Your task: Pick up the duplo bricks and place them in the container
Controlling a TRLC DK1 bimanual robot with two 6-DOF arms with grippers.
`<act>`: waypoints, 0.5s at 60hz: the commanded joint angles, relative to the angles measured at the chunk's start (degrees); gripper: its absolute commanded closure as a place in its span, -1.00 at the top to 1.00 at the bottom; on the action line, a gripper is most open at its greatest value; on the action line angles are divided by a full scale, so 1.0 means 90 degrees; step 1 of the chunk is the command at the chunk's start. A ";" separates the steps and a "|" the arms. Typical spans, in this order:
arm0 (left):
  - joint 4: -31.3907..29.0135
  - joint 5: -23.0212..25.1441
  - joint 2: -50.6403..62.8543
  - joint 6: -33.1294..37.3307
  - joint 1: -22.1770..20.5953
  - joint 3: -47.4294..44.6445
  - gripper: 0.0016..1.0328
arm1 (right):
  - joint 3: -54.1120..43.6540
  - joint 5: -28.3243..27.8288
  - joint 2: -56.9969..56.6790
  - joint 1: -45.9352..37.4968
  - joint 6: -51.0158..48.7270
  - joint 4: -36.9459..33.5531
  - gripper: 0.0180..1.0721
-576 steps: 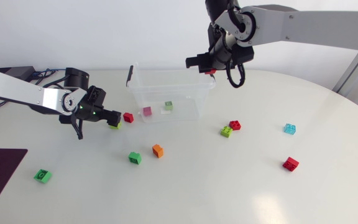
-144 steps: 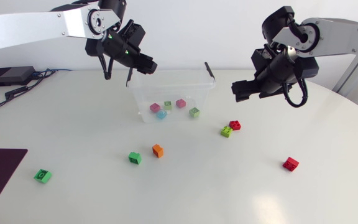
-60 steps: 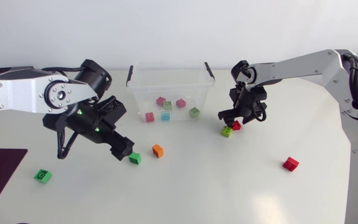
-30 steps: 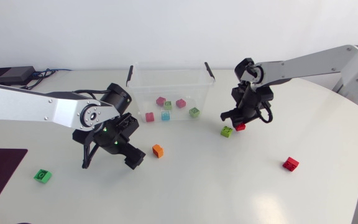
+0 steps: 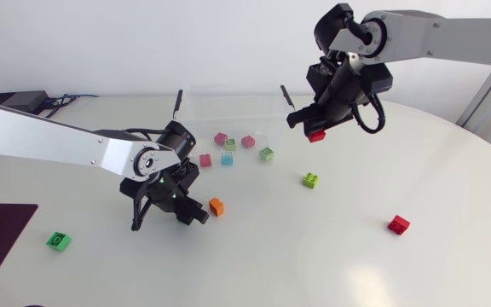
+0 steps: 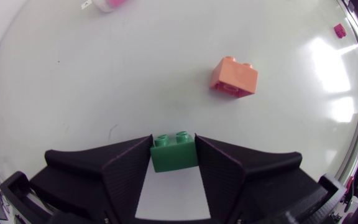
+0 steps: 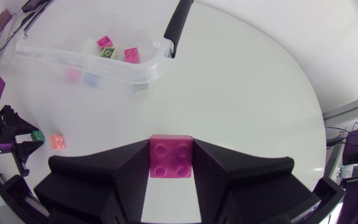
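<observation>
Jaws on the left arm clamp a small green plastic duplo brick [image 6: 174,152] by its flat sides on the white worktop [image 6: 104,74]. The right jaws hold a red plastic brick [image 5: 317,136] raised beside the clear plastic container [image 5: 228,96]. Both bricks look light, rigid and probably slick.

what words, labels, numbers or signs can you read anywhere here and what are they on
No text can be read in any view.
Green brick in the left hand: the studs are too blurred to show any lettering.
Red brick in the right hand: the studs show no legible lettering.
Small white patch on the rim of the clear box: too small to read.
</observation>
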 commanded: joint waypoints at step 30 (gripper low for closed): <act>-0.1111 -0.0034 -0.1303 0.0265 0.0347 0.0550 -0.49 | 0.2633 -0.0018 0.1405 0.0670 0.0525 -0.0332 -0.61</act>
